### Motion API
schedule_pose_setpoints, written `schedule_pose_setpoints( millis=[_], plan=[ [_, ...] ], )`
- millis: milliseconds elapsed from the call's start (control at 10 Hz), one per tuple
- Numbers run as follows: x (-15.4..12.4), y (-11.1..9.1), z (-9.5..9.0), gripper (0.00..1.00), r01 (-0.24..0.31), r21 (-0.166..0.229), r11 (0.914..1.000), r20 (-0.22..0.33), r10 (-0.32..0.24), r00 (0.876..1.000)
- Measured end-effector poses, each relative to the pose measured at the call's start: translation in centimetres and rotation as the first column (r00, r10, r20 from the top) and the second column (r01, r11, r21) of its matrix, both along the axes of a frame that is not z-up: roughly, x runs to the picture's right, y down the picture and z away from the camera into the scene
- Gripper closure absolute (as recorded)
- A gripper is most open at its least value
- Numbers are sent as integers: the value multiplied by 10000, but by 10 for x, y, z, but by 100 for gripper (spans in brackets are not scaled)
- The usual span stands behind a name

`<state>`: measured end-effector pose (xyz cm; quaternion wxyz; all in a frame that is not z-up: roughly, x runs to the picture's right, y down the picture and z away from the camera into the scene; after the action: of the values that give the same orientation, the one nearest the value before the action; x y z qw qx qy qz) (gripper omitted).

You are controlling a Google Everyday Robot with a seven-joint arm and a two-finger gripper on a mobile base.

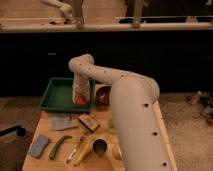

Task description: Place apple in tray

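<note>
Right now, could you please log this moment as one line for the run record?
gripper: shut on apple | position: over tray, right edge | apple: not yet released

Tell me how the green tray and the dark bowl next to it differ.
The tray is green, square-ish and the wider of the two; the bowl is dark reddish, round and smaller. The tray sits at the table's far left corner, with the bowl to its right. The gripper, shut on the apple, hangs over the tray's right edge, not over the bowl. Both are open receptacles standing on the wooden table.
</note>
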<state>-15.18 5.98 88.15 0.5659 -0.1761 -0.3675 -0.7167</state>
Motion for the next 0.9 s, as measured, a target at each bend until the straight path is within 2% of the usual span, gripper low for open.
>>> schedule_pose_setpoints(
  millis=[200,500,800,900],
  plan=[
    [-6,-1,8,100,65,-128,9999,102,-64,9999],
    [-9,16,25,100,77,-557,9984,164,-68,9998],
    [-8,24,30,99,94,-805,9967,195,-79,9998],
    [-8,24,30,94,103,-807,9967,195,-88,9998]
  ],
)
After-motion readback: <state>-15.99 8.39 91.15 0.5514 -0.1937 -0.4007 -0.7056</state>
